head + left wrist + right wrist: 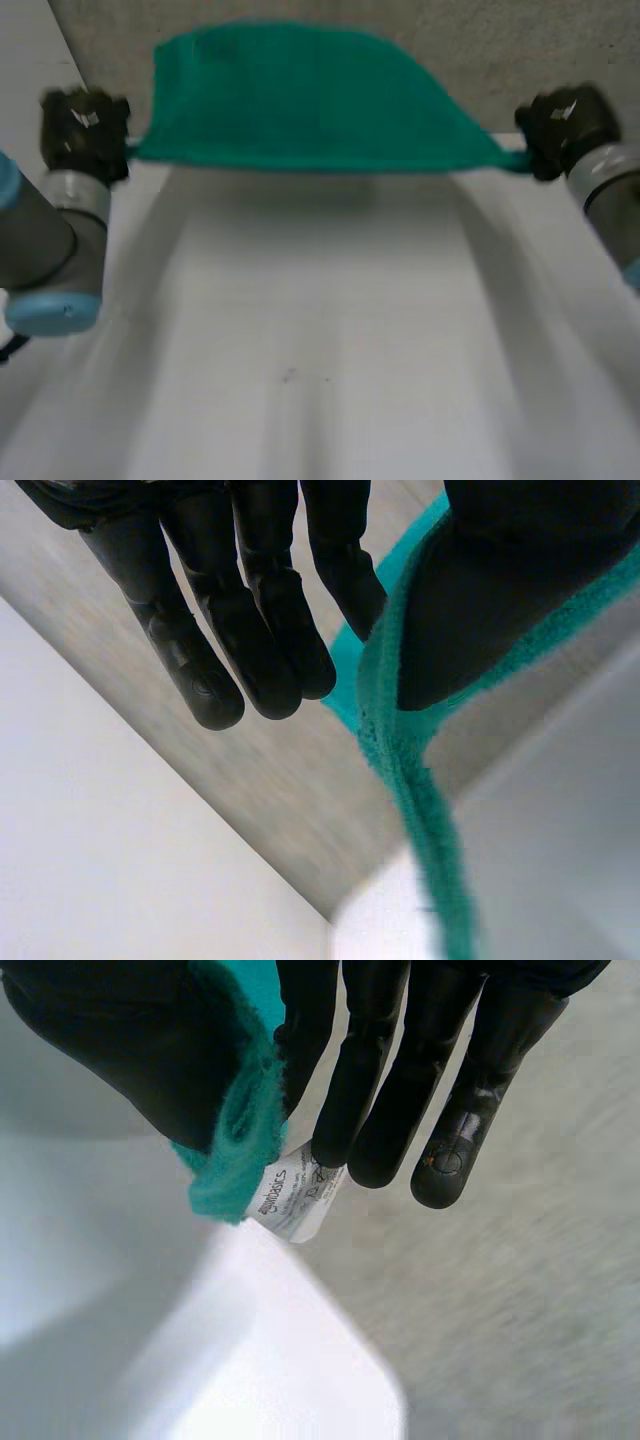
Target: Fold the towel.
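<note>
A green towel [300,100] hangs stretched in the air between my two hands, above the far part of the white table [320,330]. My left hand [82,130] pinches the towel's left corner; in the left wrist view its thumb [500,590] presses the green edge [400,730] against a finger. My right hand [562,125] pinches the right corner; in the right wrist view the thumb [130,1050] clamps the green cloth [235,1150] and a white label [295,1195] hangs from that corner.
Beyond the table's far edge lies grey carpet floor [520,50]. The table's rounded corners show under each hand in the wrist views [300,1360].
</note>
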